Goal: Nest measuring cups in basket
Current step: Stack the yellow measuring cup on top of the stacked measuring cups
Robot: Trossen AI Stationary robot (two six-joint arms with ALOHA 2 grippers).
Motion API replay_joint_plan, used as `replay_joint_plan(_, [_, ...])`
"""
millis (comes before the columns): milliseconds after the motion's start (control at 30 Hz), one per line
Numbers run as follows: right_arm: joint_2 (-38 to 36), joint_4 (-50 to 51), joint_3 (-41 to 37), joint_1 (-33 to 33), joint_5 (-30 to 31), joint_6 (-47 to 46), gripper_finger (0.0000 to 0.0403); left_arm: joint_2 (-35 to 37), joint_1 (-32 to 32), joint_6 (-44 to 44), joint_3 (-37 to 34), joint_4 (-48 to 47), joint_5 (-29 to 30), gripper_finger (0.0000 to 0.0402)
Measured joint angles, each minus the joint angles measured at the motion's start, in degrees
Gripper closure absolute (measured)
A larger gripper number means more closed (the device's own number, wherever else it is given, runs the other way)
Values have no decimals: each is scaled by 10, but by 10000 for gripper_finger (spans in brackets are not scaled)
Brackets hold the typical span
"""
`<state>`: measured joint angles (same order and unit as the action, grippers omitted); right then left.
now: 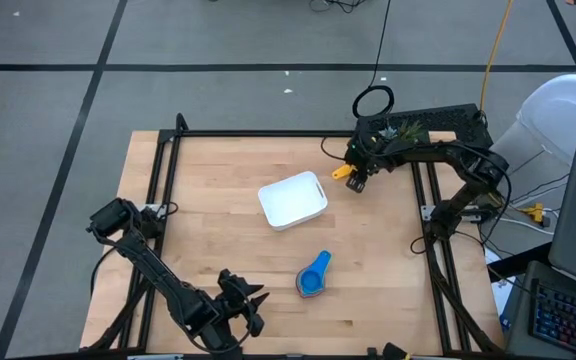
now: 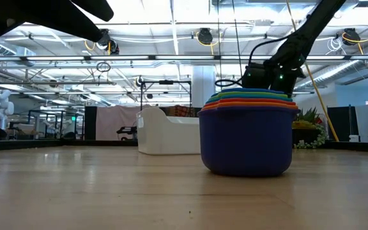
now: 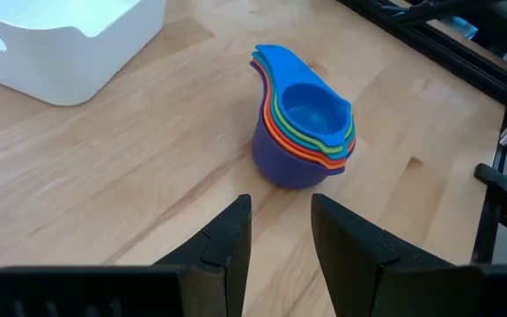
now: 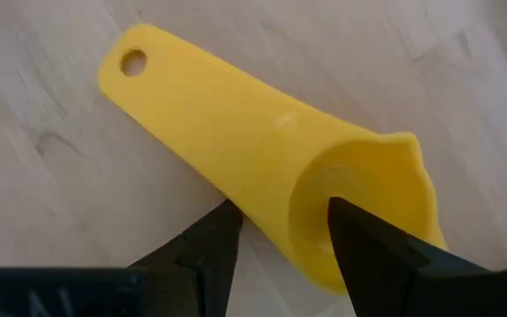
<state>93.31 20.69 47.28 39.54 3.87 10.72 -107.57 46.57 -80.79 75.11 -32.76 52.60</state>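
**Yellow cup at right claw; stack outside basket**

Your right claw is sitting at the counter's far right, fingers parted narrowly around the yellow measuring cup, one inside its bowl; whether they are gripping is unclear. The nested stack of cups, light blue on top, is standing on the counter near the white basket, not inside. Your left claw is waiting at the near edge, slightly open and empty, facing the stack.

My table: pale wood planks, matt, visible grain; yellow cup smooth plastic, slight sheen; nested stack glossy plastic; basket smooth white plastic; my fingers matt black.
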Motion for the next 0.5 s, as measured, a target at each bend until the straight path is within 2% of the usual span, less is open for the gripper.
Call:
replay_joint_plan(133, [-4,76,-8,-13,-17,-2,232,0,0,-6,0,1,0,279])
replay_joint_plan(233, [-26,154,-16,-35,-23,20,232,0,-2,-6,0,1,0,279])
replay_joint_plan(333, [-50,191,-32,-59,-23,38,234,0,-6,-3,0,1,0,279])
replay_joint_plan(433, [-76,211,-49,-83,-22,36,259,0,-8,-3,0,2,0,279])
replay_joint_plan(500, [-89,227,-60,-103,-23,26,301,0,-8,-3,0,5,0,279])
